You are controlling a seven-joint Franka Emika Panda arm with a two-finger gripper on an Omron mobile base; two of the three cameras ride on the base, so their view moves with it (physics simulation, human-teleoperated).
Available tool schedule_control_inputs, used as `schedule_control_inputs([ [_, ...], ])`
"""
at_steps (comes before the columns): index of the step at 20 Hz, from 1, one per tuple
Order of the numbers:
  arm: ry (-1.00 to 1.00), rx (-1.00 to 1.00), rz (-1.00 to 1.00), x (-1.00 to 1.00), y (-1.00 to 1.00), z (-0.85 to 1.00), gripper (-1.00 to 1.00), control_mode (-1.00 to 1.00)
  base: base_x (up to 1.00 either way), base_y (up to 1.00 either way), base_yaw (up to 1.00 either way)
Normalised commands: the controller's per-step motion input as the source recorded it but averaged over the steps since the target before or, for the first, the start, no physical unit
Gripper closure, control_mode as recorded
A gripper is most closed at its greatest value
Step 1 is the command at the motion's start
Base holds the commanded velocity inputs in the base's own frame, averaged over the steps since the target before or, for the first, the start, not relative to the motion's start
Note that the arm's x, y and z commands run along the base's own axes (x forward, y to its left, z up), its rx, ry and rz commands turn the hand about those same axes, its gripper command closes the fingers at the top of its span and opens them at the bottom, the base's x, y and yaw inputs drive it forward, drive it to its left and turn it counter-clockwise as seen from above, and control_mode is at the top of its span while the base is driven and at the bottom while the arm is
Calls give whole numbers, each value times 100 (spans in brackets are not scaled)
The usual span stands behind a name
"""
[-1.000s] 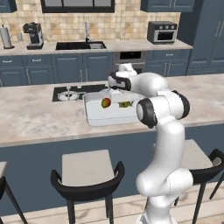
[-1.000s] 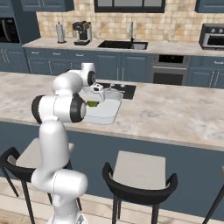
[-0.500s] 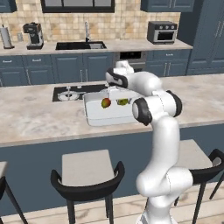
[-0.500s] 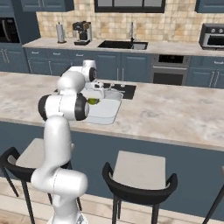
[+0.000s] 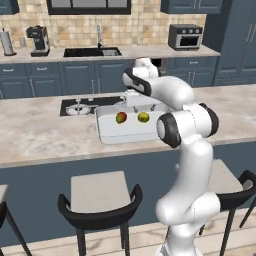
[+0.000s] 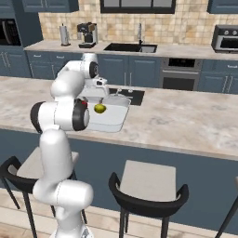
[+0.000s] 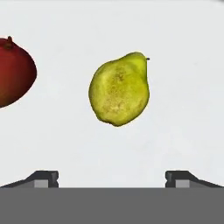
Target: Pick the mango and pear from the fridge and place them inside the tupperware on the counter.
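Observation:
The white tupperware (image 5: 112,132) (image 6: 114,118) sits on the beige counter (image 5: 40,135). Inside it the red-orange mango (image 5: 121,117) (image 7: 13,72) lies to the left of the yellow-green pear (image 5: 143,117) (image 6: 99,108) (image 7: 119,89). My gripper (image 5: 136,102) (image 6: 100,96) (image 7: 112,177) hovers just above the pear, pointing down, open. Its fingertips (image 7: 43,177) stand wide apart, clear of the fruit, and nothing is between them. The pear rests free on the container's white floor (image 7: 188,87). The fridge is out of view.
A black cooktop (image 5: 82,106) lies just behind and left of the tupperware. Black stools (image 5: 100,200) (image 6: 148,190) stand in front of the counter. The back counter carries a sink (image 5: 92,51), a coffee machine (image 5: 38,40) and a toaster oven (image 5: 185,36).
My gripper has gone from shut on the pear to open. The pear now lies loose in the tupperware beside the mango.

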Motion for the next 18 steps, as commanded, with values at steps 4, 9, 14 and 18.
schedule_control_inputs([
  [4, -30, 0, 0, -100, -27, 44, -100, -100, 0, 0, 0],
  [9, -45, 0, 0, -100, -41, 27, -100, -100, 0, 0, 0],
  [14, -51, 0, 0, -100, -34, 35, -100, -100, 0, 0, 0],
  [18, -41, 0, 0, -100, -30, 42, -100, -100, 0, 0, 0],
])
